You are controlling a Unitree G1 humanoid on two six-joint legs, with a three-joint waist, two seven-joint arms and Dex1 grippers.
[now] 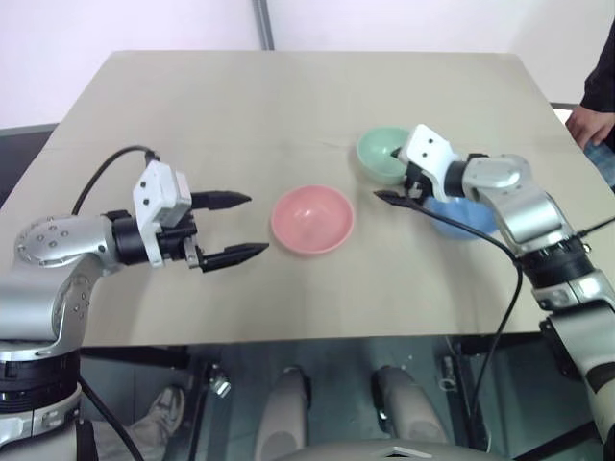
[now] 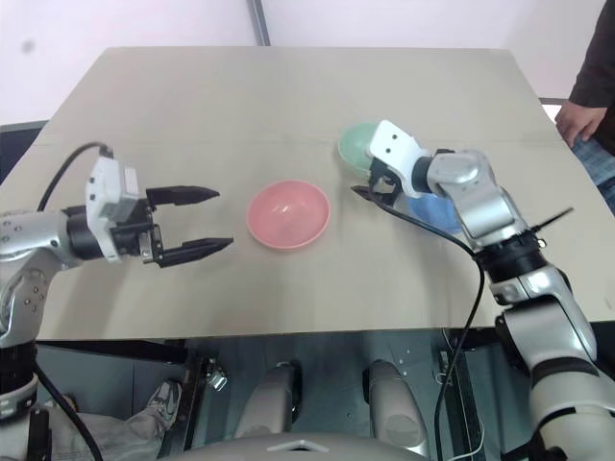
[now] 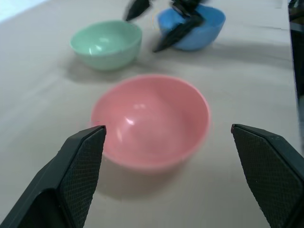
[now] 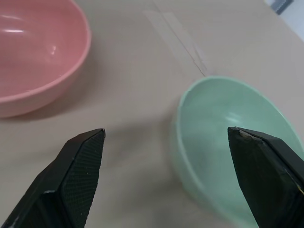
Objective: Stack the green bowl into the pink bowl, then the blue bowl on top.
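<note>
Beige table [image 1: 288, 106], three bowls; pale wall [image 1: 115, 29] behind.

The left tool [image 1: 231, 228] is held level, its two black fingers spread wide, one above the other, tips aimed toward the right tool. The left forearm runs straight behind it, elbow bent. The right tool [image 1: 392, 178] tilts slightly downward, fingers also wide apart and gripping nothing, right arm stretched forward.

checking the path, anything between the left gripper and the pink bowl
Nothing: just bare table between the left gripper and the pink bowl, clearest in the left wrist view.
</note>
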